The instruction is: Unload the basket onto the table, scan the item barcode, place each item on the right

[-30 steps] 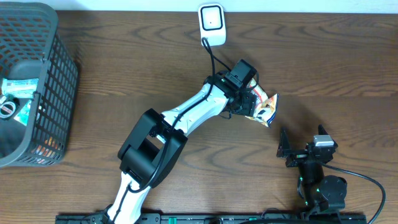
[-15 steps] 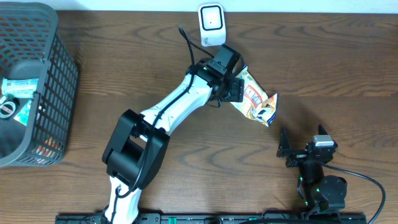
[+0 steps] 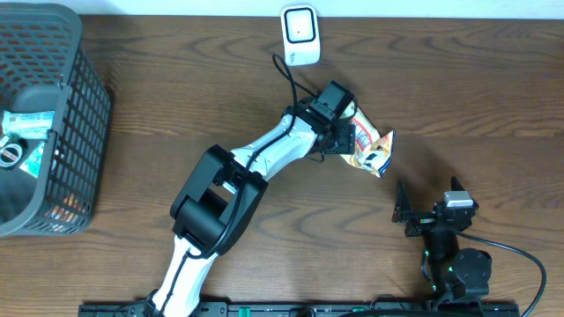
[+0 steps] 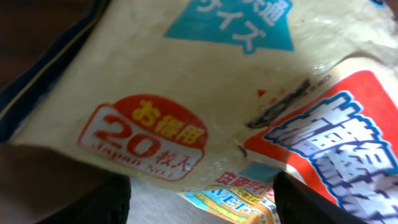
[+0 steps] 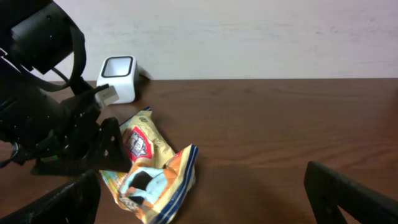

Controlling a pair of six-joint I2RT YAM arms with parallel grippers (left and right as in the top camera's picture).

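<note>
Left gripper [image 3: 346,139] is down over a snack bag [image 3: 374,151] near the middle of the desk [image 3: 493,88]. Its fingers [image 4: 93,202] are spread wide. In the left wrist view they stand at the bottom corners, with the bag's printed face filling nearly everything between and beyond them. I cannot tell whether the fingers press on the bag or only hover close above it.

The bag is cream, with a red round label, a blue patch and large red and blue lettering. It lies crumpled on the desk with its lower corner sticking out from under the arm toward the right gripper [image 3: 402,211]. No barcode shows on the visible side.

A small white scanner [image 3: 300,33] stands at the far edge of the desk, near the bag but apart from it. Its face is toward the arms.

The right gripper is held well above the desk near the front edge, well apart from the bag, with its jaws spread fully and nothing between them.

A dark mesh basket [image 3: 86,132] sits at the far left of the desk. It holds a white and teal packet [image 3: 26,121], a round grey thing [image 3: 11,155] and other items too small to tell.
</note>
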